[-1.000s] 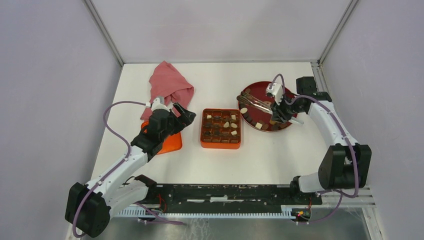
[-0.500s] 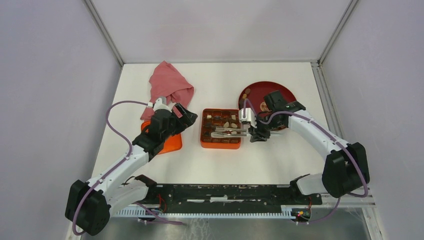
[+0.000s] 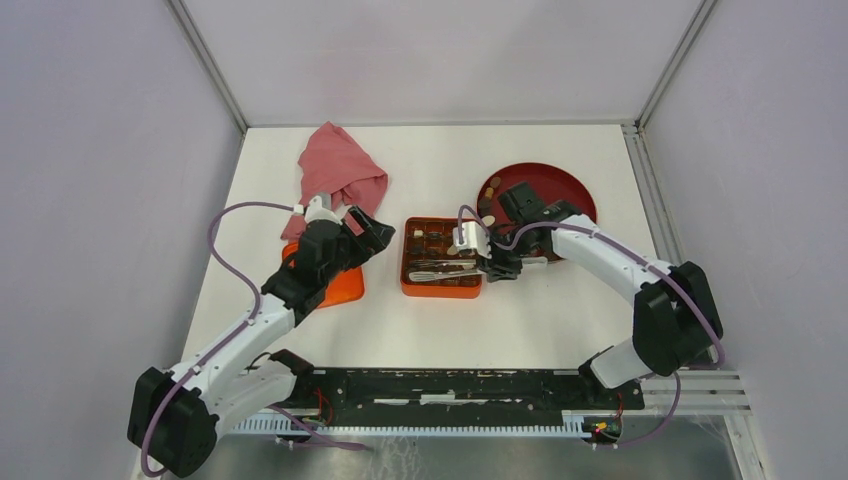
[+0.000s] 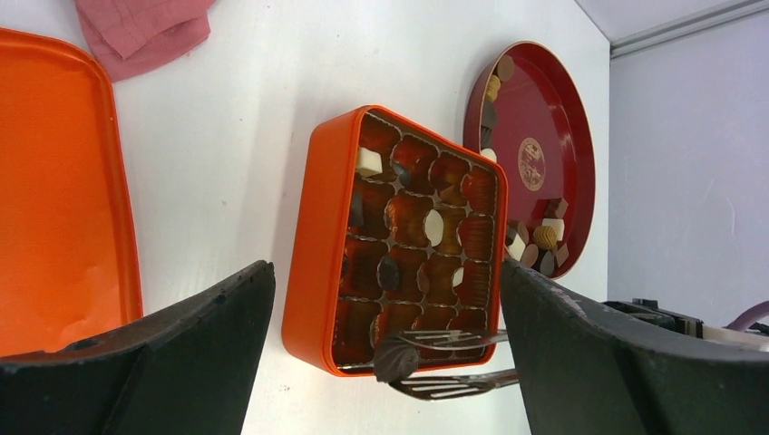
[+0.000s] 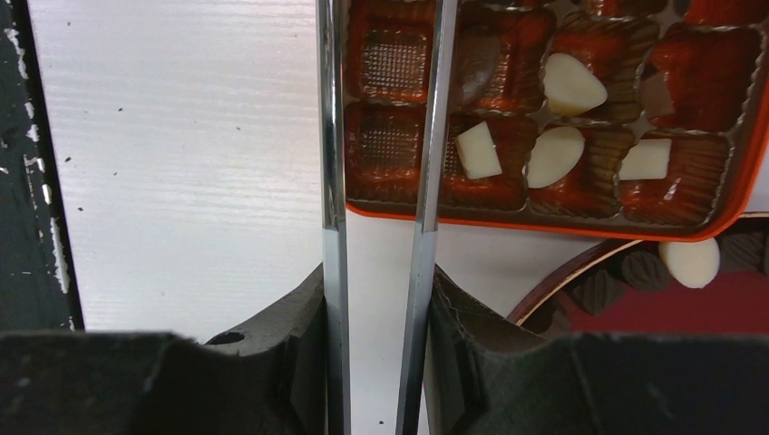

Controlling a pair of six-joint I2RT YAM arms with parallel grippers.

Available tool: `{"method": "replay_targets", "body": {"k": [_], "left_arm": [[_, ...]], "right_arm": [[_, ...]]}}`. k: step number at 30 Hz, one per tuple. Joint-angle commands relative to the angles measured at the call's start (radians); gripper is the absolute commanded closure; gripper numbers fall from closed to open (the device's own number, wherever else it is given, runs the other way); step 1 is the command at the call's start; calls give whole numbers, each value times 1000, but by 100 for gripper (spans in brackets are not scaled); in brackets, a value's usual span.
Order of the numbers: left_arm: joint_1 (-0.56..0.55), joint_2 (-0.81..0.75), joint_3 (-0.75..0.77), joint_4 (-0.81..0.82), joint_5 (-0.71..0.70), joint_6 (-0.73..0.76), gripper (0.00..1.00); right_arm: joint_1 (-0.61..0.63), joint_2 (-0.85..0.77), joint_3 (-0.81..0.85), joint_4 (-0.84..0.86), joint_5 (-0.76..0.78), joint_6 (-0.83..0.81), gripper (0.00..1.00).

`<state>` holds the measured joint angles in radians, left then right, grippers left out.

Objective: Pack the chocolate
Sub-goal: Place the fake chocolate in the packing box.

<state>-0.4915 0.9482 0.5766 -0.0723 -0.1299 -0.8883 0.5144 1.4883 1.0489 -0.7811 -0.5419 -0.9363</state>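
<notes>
One dark chocolate (image 4: 394, 360) swings from plate (image 3: 566, 188) to orange box (image 4: 313, 263), right claw (image 3: 492, 262) clamping the tongs (image 4: 449, 337) around it.

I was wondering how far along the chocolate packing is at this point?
Partly done: several chocolates already sit in the orange box, though much of it is empty. In hand, the right gripper holds tongs carrying a dark piece at the box's near edge. More pieces wait on the red plate.

site: lab test cell | cue: plain walls (image 3: 90, 150), aluminium frame (image 3: 208, 68), white table (image 3: 440, 160)
</notes>
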Motion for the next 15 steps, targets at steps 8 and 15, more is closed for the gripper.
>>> {"method": "replay_targets", "body": {"k": [8, 15], "left_arm": [[-5, -45, -17, 12, -37, -3, 2], [-6, -38, -10, 11, -39, 2, 2]], "right_arm": [[29, 46, 71, 58, 64, 36, 89], [39, 69, 79, 53, 79, 39, 80]]}}
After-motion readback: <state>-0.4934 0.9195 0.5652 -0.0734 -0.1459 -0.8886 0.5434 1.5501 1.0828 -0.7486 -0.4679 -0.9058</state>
